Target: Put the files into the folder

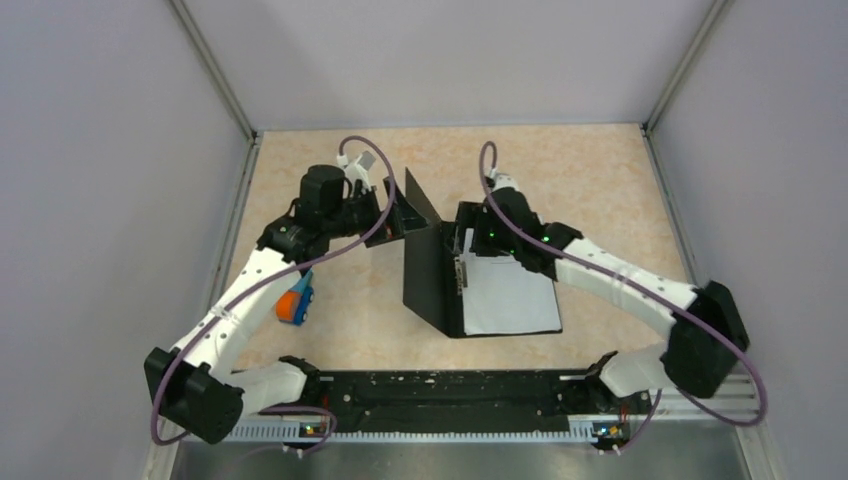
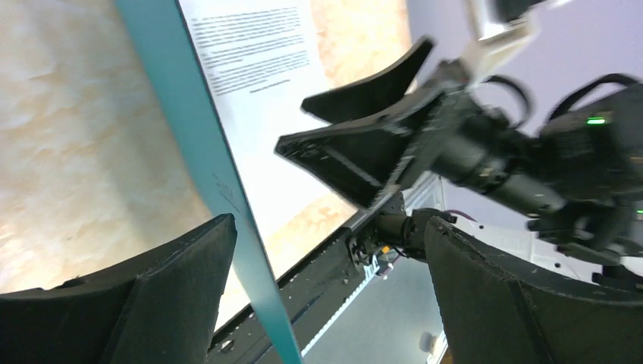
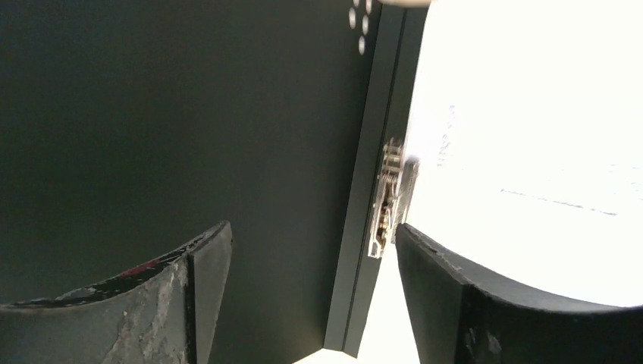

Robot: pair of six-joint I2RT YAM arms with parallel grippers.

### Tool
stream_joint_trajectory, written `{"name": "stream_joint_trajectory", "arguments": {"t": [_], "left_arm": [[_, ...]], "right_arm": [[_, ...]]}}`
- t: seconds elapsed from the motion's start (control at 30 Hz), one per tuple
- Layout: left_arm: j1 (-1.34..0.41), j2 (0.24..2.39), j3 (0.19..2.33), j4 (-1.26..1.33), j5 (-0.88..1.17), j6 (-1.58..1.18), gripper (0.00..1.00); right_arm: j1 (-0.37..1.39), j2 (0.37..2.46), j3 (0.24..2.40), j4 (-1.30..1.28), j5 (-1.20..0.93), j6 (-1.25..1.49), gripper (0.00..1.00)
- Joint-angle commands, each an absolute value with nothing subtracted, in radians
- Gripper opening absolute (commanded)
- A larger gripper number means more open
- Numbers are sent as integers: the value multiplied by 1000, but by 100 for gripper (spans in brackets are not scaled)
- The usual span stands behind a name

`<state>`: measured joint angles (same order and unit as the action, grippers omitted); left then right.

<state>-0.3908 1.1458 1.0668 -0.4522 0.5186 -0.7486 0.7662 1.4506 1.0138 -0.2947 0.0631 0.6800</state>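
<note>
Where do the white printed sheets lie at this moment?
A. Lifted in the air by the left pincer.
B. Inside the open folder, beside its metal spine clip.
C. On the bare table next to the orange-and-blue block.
B: in the top view the files lie flat inside the open folder, right beside the spine clip.

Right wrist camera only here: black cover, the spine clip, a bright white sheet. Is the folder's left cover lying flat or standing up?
Observer: Standing up. In the top view the folder has its left cover raised off the table, tilted.
Operator: What is around it?
Observer: The left gripper is open, with the cover's teal edge running between its fingers, close beside one; contact I cannot confirm.
Operator: Anything loose nearby?
Observer: A small blue and orange block lies on the table, to the folder's left.
</note>
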Motion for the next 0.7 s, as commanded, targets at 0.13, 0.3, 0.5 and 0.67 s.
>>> {"name": "stream_joint_trajectory", "arguments": {"t": [0.13, 0.3, 0.5, 0.67], "left_arm": [[-528, 1269, 1174, -331, 496, -765, 99], [-617, 1382, 1221, -213, 511, -793, 99], [-711, 1553, 1276, 53, 599, -838, 99], [-756, 1702, 1304, 168, 639, -873, 99]], "right_arm": [[691, 1158, 1085, -491, 290, 582, 81], [675, 1071, 1154, -600, 384, 540, 84], [675, 1008, 1225, -692, 454, 515, 85], [675, 948, 1261, -757, 534, 498, 87]]}}
